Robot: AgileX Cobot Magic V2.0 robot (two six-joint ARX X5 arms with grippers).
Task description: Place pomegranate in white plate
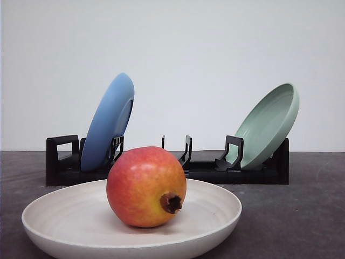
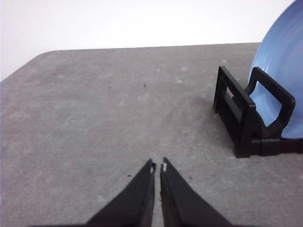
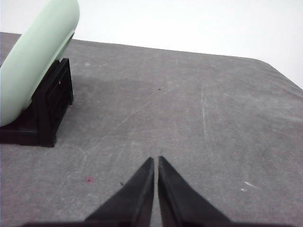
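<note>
Pomegranate (image 1: 146, 186) sits inside the white plate (image 1: 48, 224) at the near edge of the table (image 1: 302, 216), resting on its side with the dark crown tip turned toward the camera; the placement looks complete. Its skin is smooth and glossy, red blending to yellow-orange low down, while the plate is matte, cream-coloured and shallow with a raised rim. Being round, the fruit could roll if the plate were nudged, though the rim should check it.

In the wrist views, the left gripper (image 2: 158, 166) and the right gripper (image 3: 155, 160) each hover over bare grey table, black tapered jaws pressed together and grasping nothing. Any careless sweep from either arm toward the centre risks knocking the plate or the rack.

Behind the plate, a black slotted rack (image 1: 205, 171) holds a blue plate (image 1: 108, 123) leaning at the left and a pale green plate (image 1: 268, 125) tilted at the right. The table is mottled, scuffed grey against a plain white wall (image 1: 215, 48).
</note>
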